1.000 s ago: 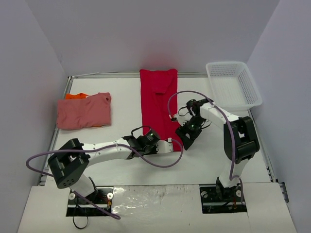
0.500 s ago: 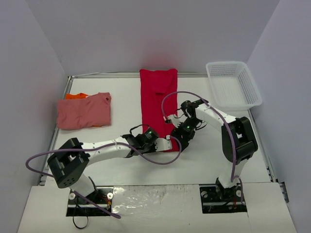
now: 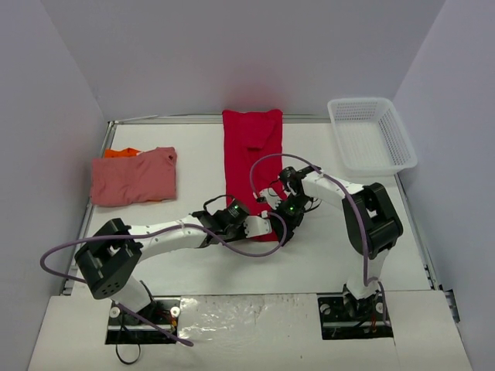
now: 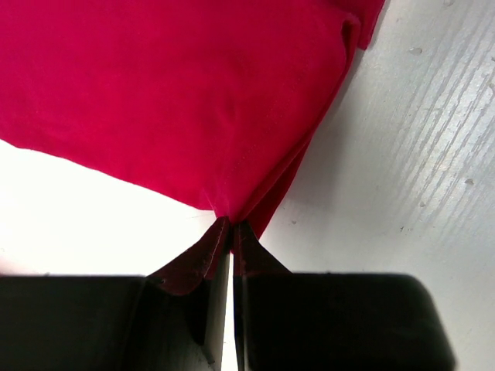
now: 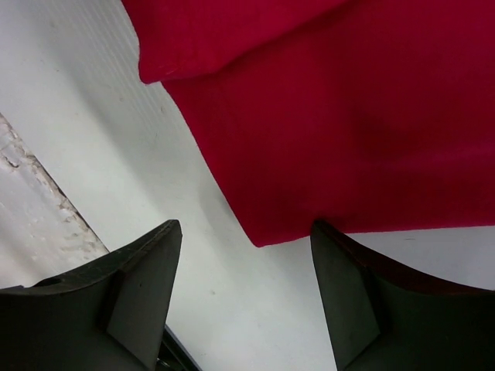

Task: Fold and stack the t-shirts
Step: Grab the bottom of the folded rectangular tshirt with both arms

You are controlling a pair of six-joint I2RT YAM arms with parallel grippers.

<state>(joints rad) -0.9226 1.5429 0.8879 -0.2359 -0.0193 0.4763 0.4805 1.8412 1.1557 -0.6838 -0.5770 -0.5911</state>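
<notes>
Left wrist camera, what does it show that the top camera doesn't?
Only left wrist: the left gripper pinching a corner of the red t-shirt, its layers visible. Only top: the pink t-shirt over the orange t-shirt at far left, the white basket, the right gripper at the red t-shirt's near end. Both: the red t-shirt on the white table.

Red t-shirt (image 3: 249, 154) flat; pink (image 3: 133, 179) atop orange (image 3: 122, 153)

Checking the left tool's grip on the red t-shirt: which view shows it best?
Left wrist: the left tool is shut on the red t-shirt, cloth pinched between its jaws. The top view shows this small and unclear; the right wrist shows only a free shirt corner.
</notes>
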